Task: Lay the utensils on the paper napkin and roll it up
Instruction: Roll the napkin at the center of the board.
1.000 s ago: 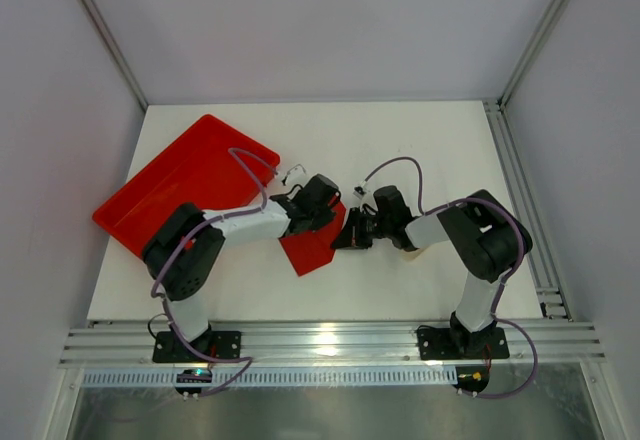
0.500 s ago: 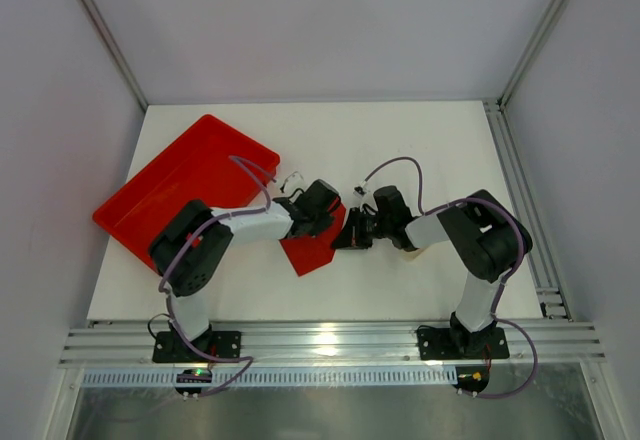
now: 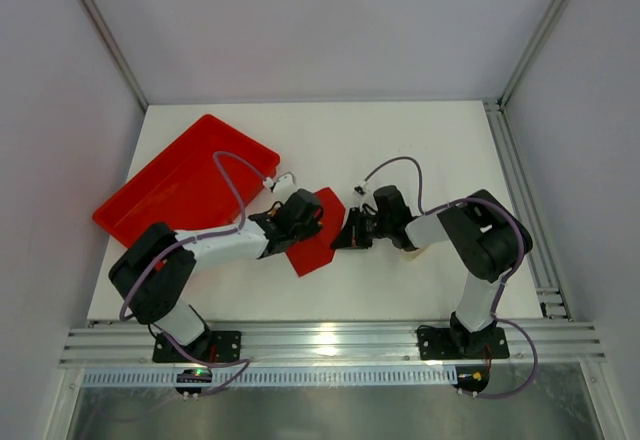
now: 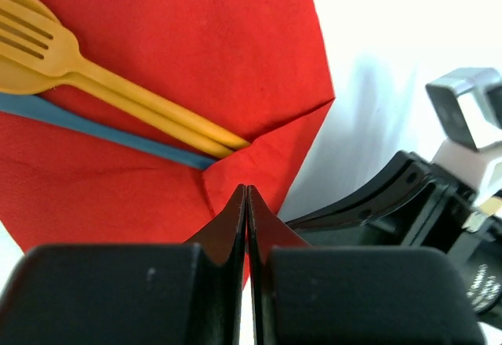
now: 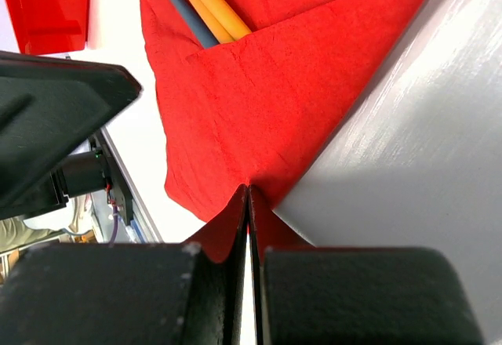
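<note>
The red paper napkin (image 3: 323,228) lies on the white table between both arms. In the left wrist view the utensils (image 4: 118,94) rest on the paper napkin (image 4: 204,39): two yellow-orange pieces, one a fork, beside a blue-grey one. A folded flap covers their handle ends. My left gripper (image 4: 247,190) is shut, holding nothing, above the napkin. My right gripper (image 5: 249,190) is shut on the edge of the paper napkin (image 5: 274,94), where the paper puckers; the utensils (image 5: 212,4) slip under the flap. From above, my left gripper (image 3: 307,224) and right gripper (image 3: 346,235) face each other across the napkin and hide the utensils.
A large red tray (image 3: 170,185) with a raised rim sits on the table at the left, behind my left arm. The right arm's purple cable (image 3: 395,165) loops above its wrist. Aluminium rails border the table's right (image 3: 520,190) and near sides.
My left arm has drawn back to the left and toward the near edge, its gripper still shut, uncovering more of the napkin. The right arm and the napkin's outline stay put.
</note>
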`<state>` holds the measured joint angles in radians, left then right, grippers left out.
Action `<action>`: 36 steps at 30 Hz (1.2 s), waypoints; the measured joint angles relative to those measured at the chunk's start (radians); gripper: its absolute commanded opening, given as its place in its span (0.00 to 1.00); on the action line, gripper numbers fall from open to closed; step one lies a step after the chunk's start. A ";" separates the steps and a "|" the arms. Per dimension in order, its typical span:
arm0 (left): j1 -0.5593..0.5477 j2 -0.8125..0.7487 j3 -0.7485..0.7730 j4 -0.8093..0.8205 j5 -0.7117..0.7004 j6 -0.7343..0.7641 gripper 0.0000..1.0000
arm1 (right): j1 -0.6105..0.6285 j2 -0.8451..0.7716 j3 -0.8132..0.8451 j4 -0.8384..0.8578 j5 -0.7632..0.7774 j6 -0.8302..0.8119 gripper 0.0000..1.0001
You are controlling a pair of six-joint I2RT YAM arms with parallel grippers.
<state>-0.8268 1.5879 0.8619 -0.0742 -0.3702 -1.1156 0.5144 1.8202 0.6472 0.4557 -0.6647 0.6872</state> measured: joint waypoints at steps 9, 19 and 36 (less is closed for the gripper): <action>-0.004 -0.002 -0.117 0.093 0.026 0.049 0.00 | 0.002 -0.014 0.006 -0.033 0.014 -0.028 0.04; -0.004 -0.012 -0.124 0.188 0.047 0.087 0.00 | 0.008 -0.023 0.018 -0.069 0.026 -0.051 0.04; -0.004 0.171 0.123 0.106 0.048 -0.134 0.00 | 0.012 -0.026 0.021 -0.076 0.031 -0.053 0.04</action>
<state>-0.8310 1.7592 0.9852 0.0322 -0.3218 -1.2499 0.5266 1.7947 0.6678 0.3798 -0.6338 0.6342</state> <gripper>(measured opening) 0.002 0.038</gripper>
